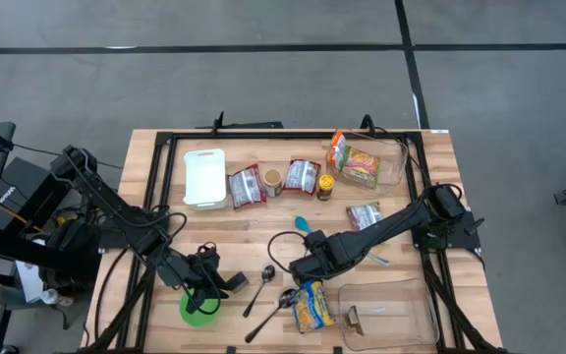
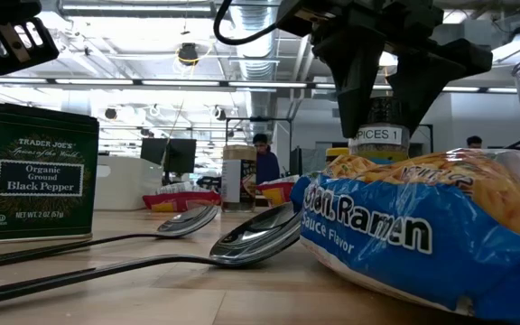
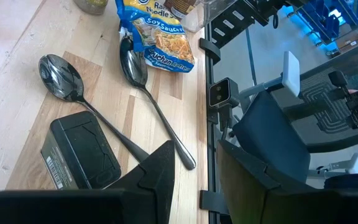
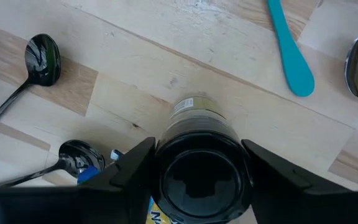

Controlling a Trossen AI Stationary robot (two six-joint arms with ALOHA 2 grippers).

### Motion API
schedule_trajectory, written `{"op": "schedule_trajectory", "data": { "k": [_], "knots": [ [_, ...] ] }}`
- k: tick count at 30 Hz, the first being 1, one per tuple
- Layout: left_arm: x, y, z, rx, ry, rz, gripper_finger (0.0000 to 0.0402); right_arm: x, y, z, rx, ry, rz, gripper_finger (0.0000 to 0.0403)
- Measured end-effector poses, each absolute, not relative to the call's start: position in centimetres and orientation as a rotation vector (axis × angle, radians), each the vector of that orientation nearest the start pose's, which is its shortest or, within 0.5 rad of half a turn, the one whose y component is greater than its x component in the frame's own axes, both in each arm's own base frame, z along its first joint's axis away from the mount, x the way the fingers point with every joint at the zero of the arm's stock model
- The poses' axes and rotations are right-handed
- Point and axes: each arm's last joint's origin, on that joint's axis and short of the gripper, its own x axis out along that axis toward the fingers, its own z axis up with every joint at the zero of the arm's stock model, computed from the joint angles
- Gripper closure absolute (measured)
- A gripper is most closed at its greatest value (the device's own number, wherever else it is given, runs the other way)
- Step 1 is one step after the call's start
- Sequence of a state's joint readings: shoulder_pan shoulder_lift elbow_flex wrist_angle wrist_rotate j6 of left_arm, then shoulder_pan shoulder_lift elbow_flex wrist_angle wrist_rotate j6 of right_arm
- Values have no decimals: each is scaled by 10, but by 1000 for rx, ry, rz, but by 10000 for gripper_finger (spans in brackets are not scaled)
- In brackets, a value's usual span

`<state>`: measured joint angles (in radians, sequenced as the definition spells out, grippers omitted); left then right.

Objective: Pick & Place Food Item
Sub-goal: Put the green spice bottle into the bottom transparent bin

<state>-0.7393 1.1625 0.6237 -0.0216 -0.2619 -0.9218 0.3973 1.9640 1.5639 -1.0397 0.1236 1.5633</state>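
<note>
While the pale slatted wooden desk (image 1: 155,167) carries everything, two dark arms reach in from its sides. A clear plastic bin (image 1: 386,313) sits at the near right corner and a white rectangular lidded container (image 1: 204,177) lies toward the far left. Just left of the clear bin lies a blue and yellow crinkled plastic ramen packet (image 1: 311,305), flat on the wood. The right gripper (image 4: 197,186) hangs just beyond that packet, its fingers (image 4: 135,165) clamped on either side of a small round spice jar with a black lid and a white label (image 4: 199,158), upright and off the desk in the low view. The left gripper (image 1: 214,285) sits at the near left, above a flat round green lid (image 1: 200,308); its fingers (image 3: 160,174) stand apart and grasp nothing. A dark green rectangular tin of ground black pepper (image 3: 82,152) rests beside them. Two shiny metal spoons with dark handles (image 3: 92,93) lie side by side between the tin and the packet. A small turquoise plastic spoon (image 4: 289,46) lies farther out on the desk, apart from the jar.
</note>
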Motion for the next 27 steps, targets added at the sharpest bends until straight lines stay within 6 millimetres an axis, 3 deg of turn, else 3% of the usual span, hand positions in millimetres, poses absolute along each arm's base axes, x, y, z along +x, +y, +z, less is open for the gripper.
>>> {"op": "schedule_trajectory", "data": {
  "k": [27],
  "knots": [
    [180, -154, 221, -614, 660, -198, 289, 355, 142, 212, 922, 1185, -859, 204]
  ]
}}
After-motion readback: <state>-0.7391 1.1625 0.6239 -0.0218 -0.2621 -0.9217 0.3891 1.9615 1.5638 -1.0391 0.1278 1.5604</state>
